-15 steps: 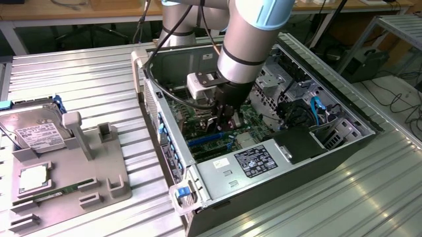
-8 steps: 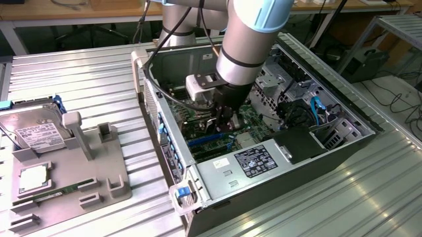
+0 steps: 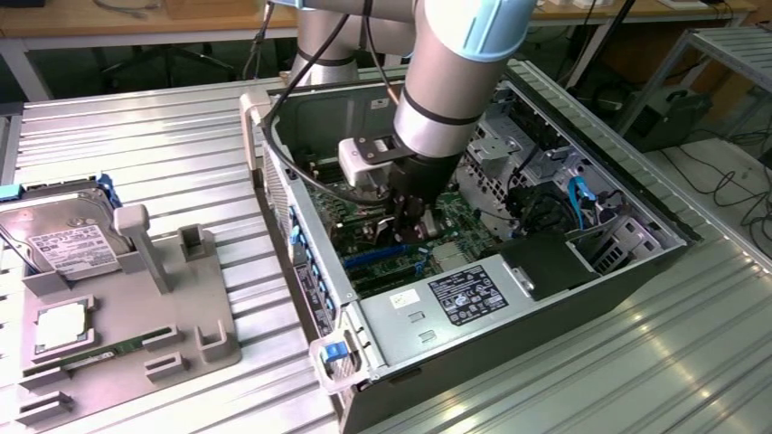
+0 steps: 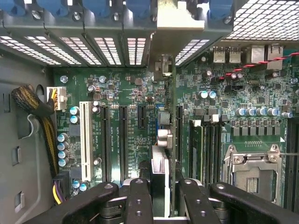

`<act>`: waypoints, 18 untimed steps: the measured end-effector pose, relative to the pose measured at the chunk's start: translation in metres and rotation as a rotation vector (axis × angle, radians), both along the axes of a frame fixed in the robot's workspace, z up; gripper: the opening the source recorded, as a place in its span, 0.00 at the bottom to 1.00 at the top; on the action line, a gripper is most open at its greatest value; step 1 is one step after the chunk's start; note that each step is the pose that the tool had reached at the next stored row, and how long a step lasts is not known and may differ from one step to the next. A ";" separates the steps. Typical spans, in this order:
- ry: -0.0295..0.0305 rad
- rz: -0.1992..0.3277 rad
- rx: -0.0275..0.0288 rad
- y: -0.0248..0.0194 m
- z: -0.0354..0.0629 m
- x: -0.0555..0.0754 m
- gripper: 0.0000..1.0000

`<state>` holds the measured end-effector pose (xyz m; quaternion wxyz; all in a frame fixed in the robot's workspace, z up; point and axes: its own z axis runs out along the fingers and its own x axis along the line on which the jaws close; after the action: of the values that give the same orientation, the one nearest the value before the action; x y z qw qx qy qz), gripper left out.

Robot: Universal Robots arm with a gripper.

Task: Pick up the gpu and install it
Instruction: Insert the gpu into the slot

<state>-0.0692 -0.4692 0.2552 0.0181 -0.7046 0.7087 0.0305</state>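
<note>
In the wrist view the pincer (image 4: 159,196) grasps the gpu (image 4: 173,107) edge-on above the motherboard (image 4: 117,93); the exterior view shows the case walls (image 3: 302,262) close around.

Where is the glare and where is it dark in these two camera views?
Exterior view: bright glare streaks the ribbed metal table, while the case interior under the arm sits in shadow. Wrist view: light blooms white through the perforated slot covers; the motherboard is evenly lit, and the end effector is a dark, slightly soft shape close to the lens.
</note>
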 end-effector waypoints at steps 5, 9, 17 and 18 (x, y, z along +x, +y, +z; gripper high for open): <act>0.0000 0.000 0.0001 -0.0029 -0.0017 0.000 0.27; -0.0001 0.000 0.0002 -0.0030 -0.0034 -0.002 0.27; 0.0001 0.000 -0.0028 0.0021 -0.0072 -0.004 0.27; 0.0000 0.000 -0.0033 0.0030 -0.0074 -0.004 0.27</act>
<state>-0.0730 -0.4662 0.2477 0.0169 -0.7047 0.7087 0.0293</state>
